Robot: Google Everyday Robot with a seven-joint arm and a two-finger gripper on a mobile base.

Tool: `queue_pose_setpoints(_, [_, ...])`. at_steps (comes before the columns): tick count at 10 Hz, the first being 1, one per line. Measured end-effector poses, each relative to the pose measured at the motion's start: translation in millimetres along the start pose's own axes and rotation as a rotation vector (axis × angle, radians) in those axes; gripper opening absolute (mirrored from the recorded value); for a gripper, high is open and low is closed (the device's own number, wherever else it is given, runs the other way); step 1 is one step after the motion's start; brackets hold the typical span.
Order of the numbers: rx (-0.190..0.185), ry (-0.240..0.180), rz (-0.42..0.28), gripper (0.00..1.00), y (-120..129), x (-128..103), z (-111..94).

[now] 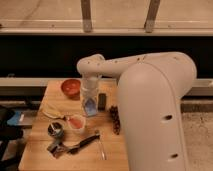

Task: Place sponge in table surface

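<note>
My end effector (90,107) is squeezed shut on the small soft blue sponge (90,106), just beside the pink plastic cup (77,122). Letting go carelessly could bump that cup over on the light wooden tabletop (112,150).

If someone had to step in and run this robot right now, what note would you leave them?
End effector: shut on the sponge, pointing down over the middle of the table surface, next to the dark block.
Sponge: blue, low over the wood; contact cannot be told.
Done: sponge brought over the table.
Left: set it down, open the end effector, pull away.
</note>
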Motion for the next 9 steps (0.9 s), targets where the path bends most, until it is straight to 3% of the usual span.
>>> queue_pose_setpoints(4, [-0.02, 0.128, -0.003, 0.03, 1, -5, 61])
queue_pose_setpoints(7, [-0.055, 0.209, 0.009, 0.31, 1, -5, 95])
queue_pose_setpoints(9, [-0.068, 0.223, 0.016, 0.52, 1, -4, 98])
